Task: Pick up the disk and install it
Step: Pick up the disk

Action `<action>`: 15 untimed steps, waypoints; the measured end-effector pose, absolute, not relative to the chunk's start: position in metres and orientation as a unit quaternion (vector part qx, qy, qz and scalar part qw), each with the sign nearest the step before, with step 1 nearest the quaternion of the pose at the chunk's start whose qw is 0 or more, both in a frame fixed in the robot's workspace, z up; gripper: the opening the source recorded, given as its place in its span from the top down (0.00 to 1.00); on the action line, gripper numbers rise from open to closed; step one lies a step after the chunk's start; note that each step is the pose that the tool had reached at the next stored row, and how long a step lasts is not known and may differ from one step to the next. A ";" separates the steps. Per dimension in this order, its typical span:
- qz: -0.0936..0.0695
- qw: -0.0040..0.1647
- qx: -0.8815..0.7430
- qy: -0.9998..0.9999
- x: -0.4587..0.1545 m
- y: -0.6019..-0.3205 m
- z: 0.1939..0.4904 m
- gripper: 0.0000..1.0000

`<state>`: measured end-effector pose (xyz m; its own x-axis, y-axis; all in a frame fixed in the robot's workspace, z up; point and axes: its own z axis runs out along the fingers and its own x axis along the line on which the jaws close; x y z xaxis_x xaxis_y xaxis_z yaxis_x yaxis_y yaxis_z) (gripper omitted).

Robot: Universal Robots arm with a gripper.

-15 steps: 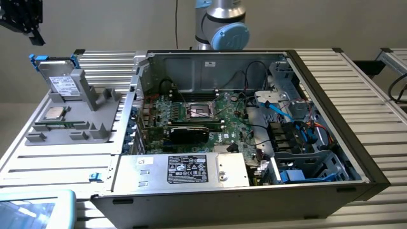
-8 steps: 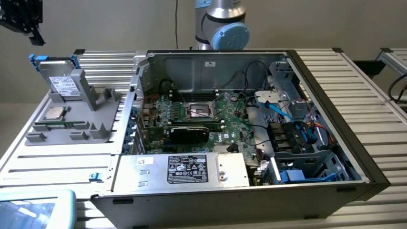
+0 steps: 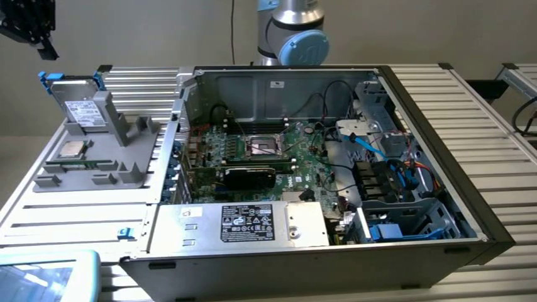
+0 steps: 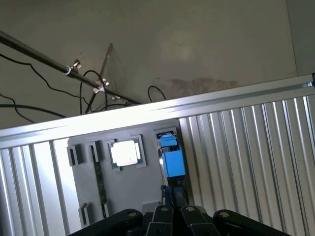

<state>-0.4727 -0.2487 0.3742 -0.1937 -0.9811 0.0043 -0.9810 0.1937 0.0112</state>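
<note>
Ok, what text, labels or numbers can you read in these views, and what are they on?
No words or numbers can be read.
On the disk: a white label, print too small to read.
On the silver box: a black-and-white label, symbols and print too small to read.
On the back wall of the case: a small white sticker, too blurred to read.

Ribbed metal table (image 3: 491,126) carries grey holder (image 3: 92,179), open computer case (image 3: 293,267).
</note>
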 end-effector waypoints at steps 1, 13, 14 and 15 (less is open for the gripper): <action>-0.003 0.005 0.635 -0.773 -0.473 -0.249 0.374 0.89; -0.003 0.005 0.645 -0.764 -0.475 -0.249 0.371 0.51; -0.003 0.005 0.648 -0.761 -0.475 -0.249 0.370 0.51; -0.003 0.005 0.653 -0.757 -0.476 -0.249 0.369 0.51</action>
